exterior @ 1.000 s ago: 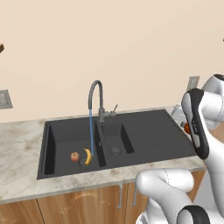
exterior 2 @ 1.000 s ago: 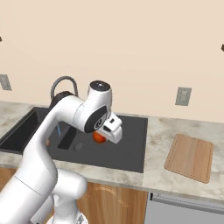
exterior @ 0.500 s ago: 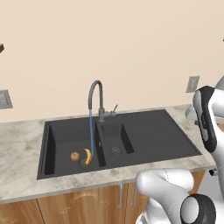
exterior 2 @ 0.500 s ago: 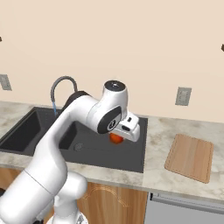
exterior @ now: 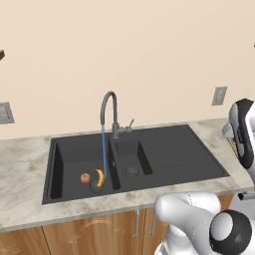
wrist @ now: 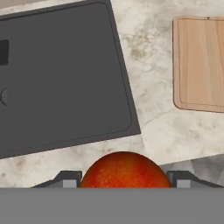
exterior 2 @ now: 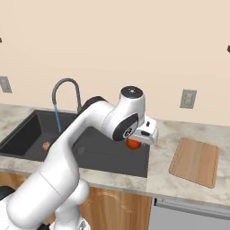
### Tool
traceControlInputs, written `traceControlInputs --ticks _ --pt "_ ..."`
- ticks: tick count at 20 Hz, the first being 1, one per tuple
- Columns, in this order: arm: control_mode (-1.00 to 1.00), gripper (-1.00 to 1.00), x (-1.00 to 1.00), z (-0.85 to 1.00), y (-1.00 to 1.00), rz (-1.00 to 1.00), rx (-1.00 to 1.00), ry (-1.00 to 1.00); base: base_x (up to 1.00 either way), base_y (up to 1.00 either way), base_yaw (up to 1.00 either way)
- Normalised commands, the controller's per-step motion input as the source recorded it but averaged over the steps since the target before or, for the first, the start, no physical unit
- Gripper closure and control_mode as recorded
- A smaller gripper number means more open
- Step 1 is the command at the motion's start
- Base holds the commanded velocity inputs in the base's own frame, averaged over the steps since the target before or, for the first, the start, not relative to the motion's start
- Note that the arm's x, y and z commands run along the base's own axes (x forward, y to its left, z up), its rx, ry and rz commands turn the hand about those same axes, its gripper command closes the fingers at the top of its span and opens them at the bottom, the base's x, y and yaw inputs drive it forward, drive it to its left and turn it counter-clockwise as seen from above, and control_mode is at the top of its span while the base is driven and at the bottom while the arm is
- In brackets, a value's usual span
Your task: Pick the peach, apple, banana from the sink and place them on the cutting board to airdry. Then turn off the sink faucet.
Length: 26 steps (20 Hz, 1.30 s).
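Note:
My gripper (exterior 2: 135, 143) is shut on a shiny red-orange apple (wrist: 124, 169) and hangs over the right edge of the black sink (exterior 2: 103, 153), above the counter strip before the cutting board (exterior 2: 194, 161). The wooden board (wrist: 202, 62) lies bare at the upper right of the hand view. In the large basin lie the yellow banana (exterior: 100, 178) and a small round peach (exterior: 85, 178), side by side near the drain. Behind the basins stands the dark gooseneck faucet (exterior: 110, 112), and a thin blue water stream (exterior: 104, 149) runs from it.
The speckled stone counter (wrist: 153, 109) runs between the sink's drainboard (wrist: 61, 78) and the board. Wall outlets (exterior 2: 187, 98) sit on the beige wall behind. Wooden cabinet fronts (exterior: 89, 231) are below the counter.
The arm has swung to the right with the apple, from above the drainboard to the sink's right edge, closer to the cutting board. The banana and the peach have not moved.

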Motion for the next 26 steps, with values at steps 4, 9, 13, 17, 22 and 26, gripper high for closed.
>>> traceControlInputs --ticks 4,9,13,17,22,26 --pt "-1.0 1.0 0.0 -0.27 -0.52 0.07 0.0 0.0 0.0 0.0 0.0" --pt "-1.0 1.0 0.0 -0.09 -0.66 0.01 -0.01 0.0 0.0 0.0 0.0" --pt "-1.0 1.0 0.0 -0.18 -0.37 -0.01 0.0 0.0 0.0 0.0 0.0" --pt "-1.0 1.0 0.0 -0.14 -0.21 -0.05 0.02 0.0 0.0 0.0 0.0" --pt "-1.0 1.0 0.15 -0.07 -0.42 -0.03 0.0 0.0 0.0 0.0 0.0" --pt "-1.0 1.0 0.32 -0.05 -0.36 0.0 0.0 0.01 0.0 0.0 0.0"
